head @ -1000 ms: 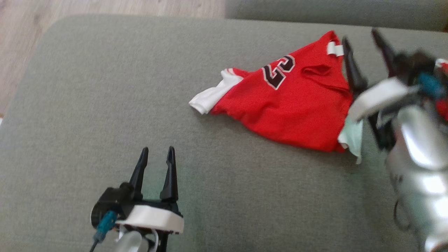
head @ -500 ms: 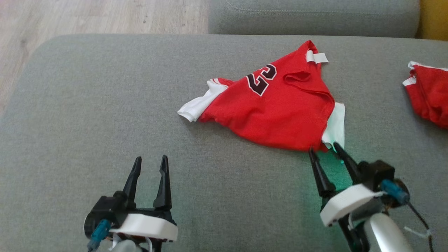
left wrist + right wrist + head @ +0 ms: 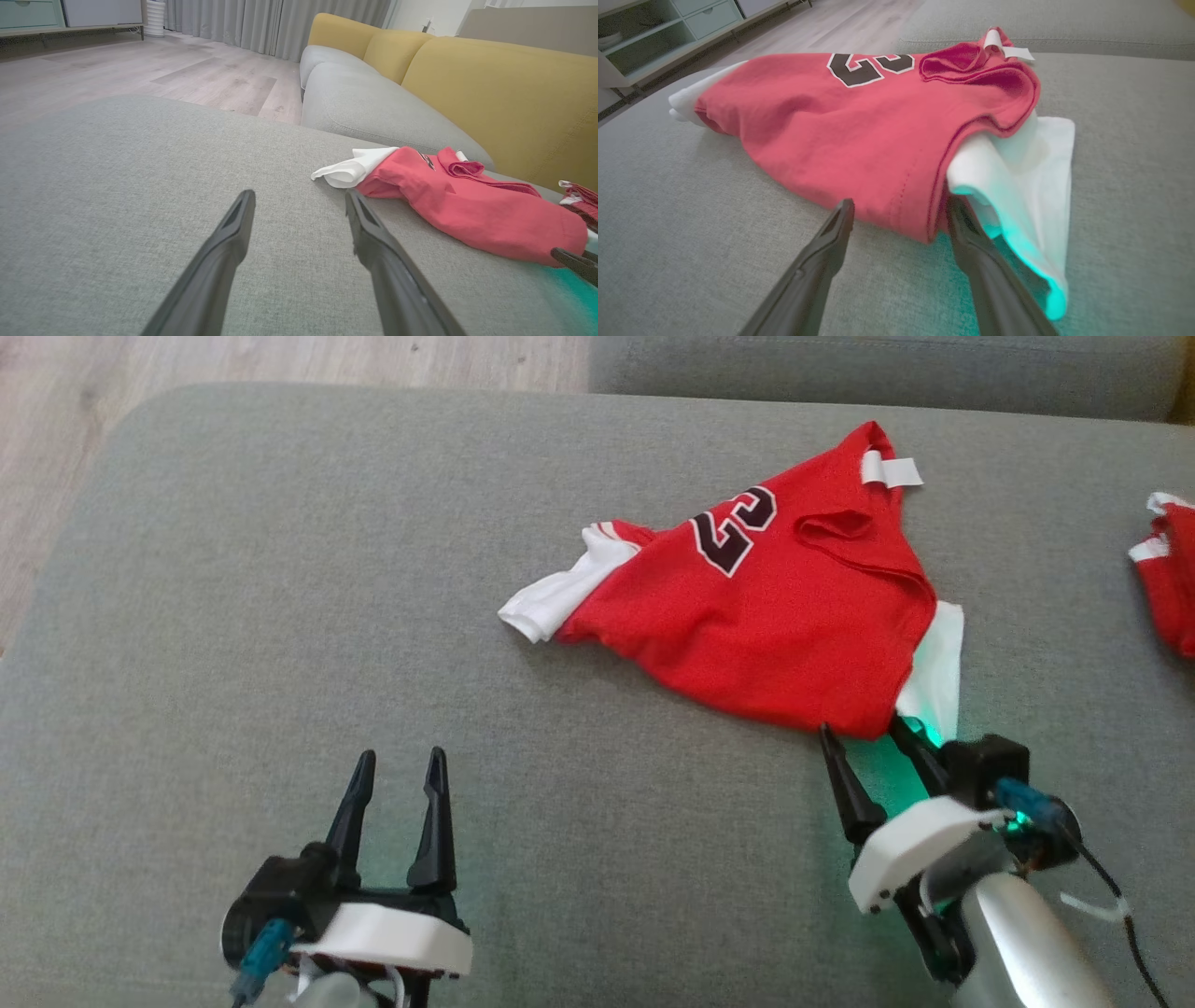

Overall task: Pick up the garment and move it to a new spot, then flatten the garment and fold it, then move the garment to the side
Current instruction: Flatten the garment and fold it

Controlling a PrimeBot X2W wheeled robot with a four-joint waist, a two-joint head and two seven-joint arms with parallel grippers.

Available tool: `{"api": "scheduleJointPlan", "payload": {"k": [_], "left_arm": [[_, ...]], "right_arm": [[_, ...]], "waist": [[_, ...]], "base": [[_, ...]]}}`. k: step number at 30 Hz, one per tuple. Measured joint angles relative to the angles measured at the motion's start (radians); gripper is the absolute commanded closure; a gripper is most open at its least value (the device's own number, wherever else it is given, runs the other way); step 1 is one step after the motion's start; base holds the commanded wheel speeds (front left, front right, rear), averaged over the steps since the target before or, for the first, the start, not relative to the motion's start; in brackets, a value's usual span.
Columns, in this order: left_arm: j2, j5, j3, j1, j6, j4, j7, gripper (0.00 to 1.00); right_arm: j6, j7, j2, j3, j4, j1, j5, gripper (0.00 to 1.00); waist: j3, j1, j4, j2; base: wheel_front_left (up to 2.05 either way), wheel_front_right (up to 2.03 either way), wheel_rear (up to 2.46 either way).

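The garment (image 3: 775, 607) is a red jersey with white sleeves and a dark number. It lies crumpled on the grey seat cushion (image 3: 280, 616), right of centre. My right gripper (image 3: 861, 733) is open at the jersey's near right corner, fingertips at the hem. In the right wrist view the red hem (image 3: 859, 121) lies between the open fingers (image 3: 899, 205), with the white sleeve by the right finger. My left gripper (image 3: 401, 758) is open low on the left, well clear of the cloth. The left wrist view has the left gripper (image 3: 299, 196) over bare cushion and the jersey (image 3: 467, 200) ahead to the right.
A second red garment (image 3: 1167, 588) lies at the right edge of the cushion. Another grey seat (image 3: 887, 373) lies beyond, with a yellow backrest (image 3: 490, 93). Wood floor (image 3: 187, 364) drops off past the far left edge of the cushion.
My right arm came from the jersey's far right side down to its near right corner, then edged closer to the hem. The camera shifted. The left gripper stayed put.
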Motion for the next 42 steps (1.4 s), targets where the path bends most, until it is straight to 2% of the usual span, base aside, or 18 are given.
{"api": "scheduleJointPlan", "payload": {"k": [5,6,7,8,12,14,20,24,28,33,38,42], "left_arm": [[0.001,0.0,0.0,-0.001,0.0,0.0,0.0,0.0],[0.001,-0.001,0.0,-0.001,0.0,0.0,0.0,0.0],[0.001,-0.003,0.0,-0.001,0.0,0.0,0.0,0.0],[0.001,-0.003,0.0,-0.001,0.0,0.0,0.0,0.0],[0.004,-0.007,0.002,-0.001,0.004,0.0,0.0,0.0],[0.005,-0.009,0.003,-0.001,0.009,-0.001,0.0,0.0],[0.006,-0.009,0.003,-0.001,0.009,-0.003,0.0,0.0],[0.008,-0.009,0.003,-0.001,0.009,-0.003,0.0,0.0],[0.01,-0.01,0.003,0.001,0.01,-0.002,-0.001,0.0],[0.011,-0.012,0.002,0.005,0.01,-0.002,-0.001,0.0],[0.016,-0.02,0.001,0.013,0.01,-0.002,-0.001,0.0],[0.016,-0.02,-0.014,0.024,0.01,-0.002,-0.001,0.0]], "right_arm": [[0.0,-0.001,-0.001,0.035,0.026,-0.034,-0.003,0.02],[0.0,-0.001,-0.001,0.049,0.03,-0.034,-0.003,0.31],[0.0,0.0,-0.001,0.06,0.031,-0.033,-0.004,0.48],[0.0,0.0,0.0,0.067,0.03,-0.031,-0.004,0.57],[0.0,0.005,0.001,0.087,-0.008,-0.026,-0.004,0.8],[0.0,0.004,0.002,0.086,-0.03,-0.026,-0.005,0.98],[0.0,0.003,0.005,0.076,-0.029,-0.028,-0.026,1.0],[0.0,0.003,0.007,0.07,-0.047,-0.026,0.006,1.0],[0.0,0.042,0.007,0.056,-0.135,0.021,0.062,1.0],[0.0,0.121,-0.001,0.026,-0.295,0.21,0.108,1.0],[0.0,0.216,-0.035,-0.084,-0.427,0.323,0.112,1.0],[0.0,0.271,-0.039,-0.194,-0.431,0.322,0.087,1.0]], "waist": [[0.007,0.0,0.014,0.0],[0.008,0.0,0.015,0.0],[0.008,0.0,0.017,0.0],[0.008,0.0,0.017,0.0],[0.005,0.0,0.012,0.0],[0.003,0.0,0.004,0.0],[0.001,0.0,-0.01,0.0],[-0.004,0.0,-0.017,0.0],[-0.017,0.0,-0.027,0.0],[-0.04,-0.0001,-0.044,0.0],[-0.057,-0.0001,-0.073,0.0],[-0.065,-0.0002,-0.083,0.0]], "base": [[0.0,0.0,0.0],[0.0,0.0,0.0],[0.0,0.0,0.0],[0.0,0.0,0.0],[0.0,0.0,0.0],[0.0,0.0,0.0],[0.0,0.0,0.0],[0.0,0.0,0.0],[0.0,0.0,0.0],[0.0,0.0,0.0],[0.0,0.0,0.0],[0.0,0.0,0.0]]}}
